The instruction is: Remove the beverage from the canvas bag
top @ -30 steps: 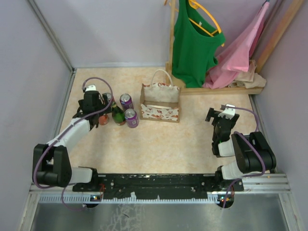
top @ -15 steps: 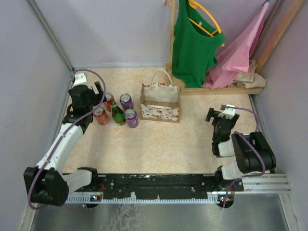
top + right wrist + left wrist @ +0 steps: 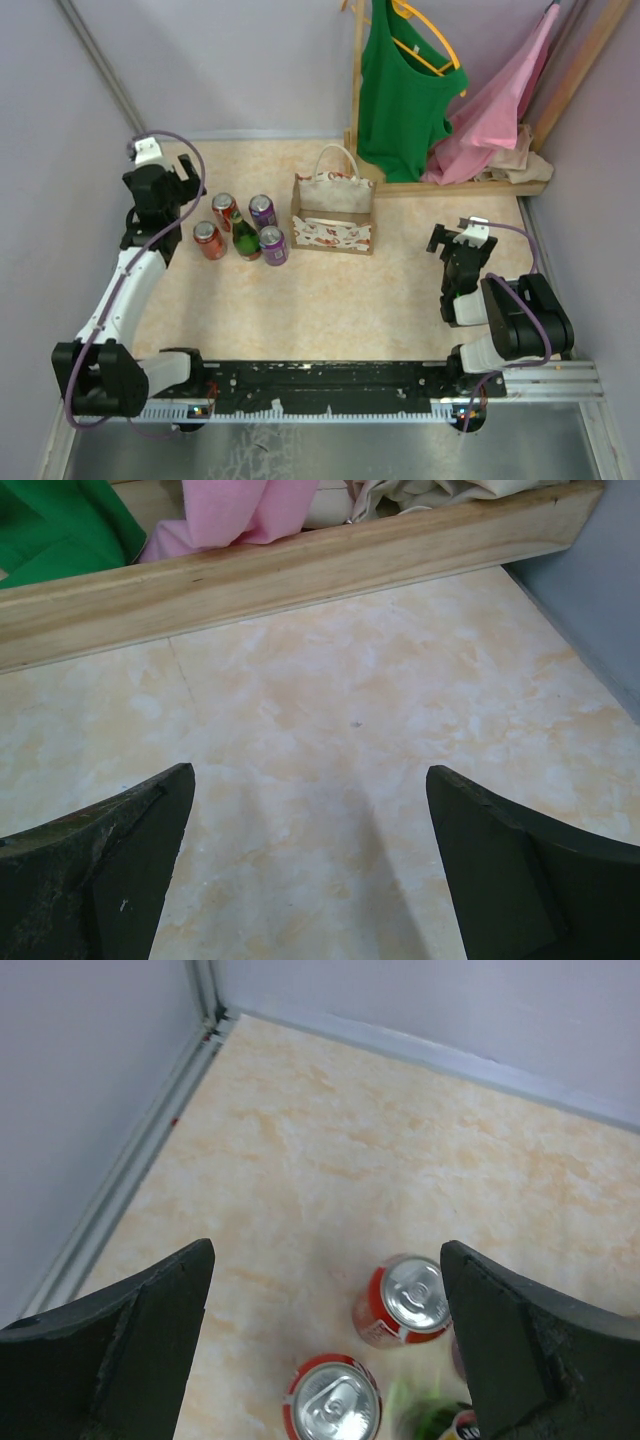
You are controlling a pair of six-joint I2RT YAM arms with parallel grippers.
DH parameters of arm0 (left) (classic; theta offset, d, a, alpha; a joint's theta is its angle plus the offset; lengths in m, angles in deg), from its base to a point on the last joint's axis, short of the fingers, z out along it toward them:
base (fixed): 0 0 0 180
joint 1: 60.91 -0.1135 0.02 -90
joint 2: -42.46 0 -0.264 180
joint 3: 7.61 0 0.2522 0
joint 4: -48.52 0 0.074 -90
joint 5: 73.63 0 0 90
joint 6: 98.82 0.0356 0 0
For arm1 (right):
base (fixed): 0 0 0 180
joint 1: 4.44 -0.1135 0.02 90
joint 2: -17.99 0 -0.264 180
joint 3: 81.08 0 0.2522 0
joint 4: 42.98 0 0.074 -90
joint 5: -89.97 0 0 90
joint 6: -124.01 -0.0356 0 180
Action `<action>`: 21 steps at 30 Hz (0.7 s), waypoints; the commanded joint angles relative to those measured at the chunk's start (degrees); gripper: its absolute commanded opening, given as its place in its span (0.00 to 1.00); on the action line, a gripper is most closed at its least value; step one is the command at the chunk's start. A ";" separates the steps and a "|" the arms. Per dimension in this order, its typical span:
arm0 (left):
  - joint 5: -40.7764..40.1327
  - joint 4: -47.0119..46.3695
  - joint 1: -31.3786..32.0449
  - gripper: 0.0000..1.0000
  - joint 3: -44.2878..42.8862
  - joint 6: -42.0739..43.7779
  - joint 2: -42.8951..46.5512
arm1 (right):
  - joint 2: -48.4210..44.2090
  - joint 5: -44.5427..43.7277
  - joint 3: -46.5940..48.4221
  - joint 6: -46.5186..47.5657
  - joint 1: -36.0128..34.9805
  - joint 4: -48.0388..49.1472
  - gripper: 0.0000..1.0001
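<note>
Lilac walls [image 3: 250, 60] enclose beige tabletop [image 3: 330, 290] bearing canvas bag [image 3: 333, 218].

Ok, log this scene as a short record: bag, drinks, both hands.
bag: upright, handles up, contents not visible
red cans: two, upright on the table, left of bag
purple cans: two, upright, nearest the bag, outside it
bottle: green, upright among the cans
left hand: open, empty, left of the drinks
right hand: open, empty, right of bag, well apart from it
</note>
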 commanded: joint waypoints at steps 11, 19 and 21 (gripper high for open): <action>-12.53 -8.56 -2.36 1.00 -2.76 8.83 13.43 | -0.47 -0.23 1.22 0.07 0.29 2.44 0.99; -20.58 -10.91 -2.31 1.00 -5.09 15.00 19.36 | -0.46 -0.26 1.20 0.02 0.29 2.49 0.99; -20.95 -13.76 -2.28 1.00 -3.82 15.87 21.84 | -0.47 -0.19 1.21 0.05 0.29 2.49 0.99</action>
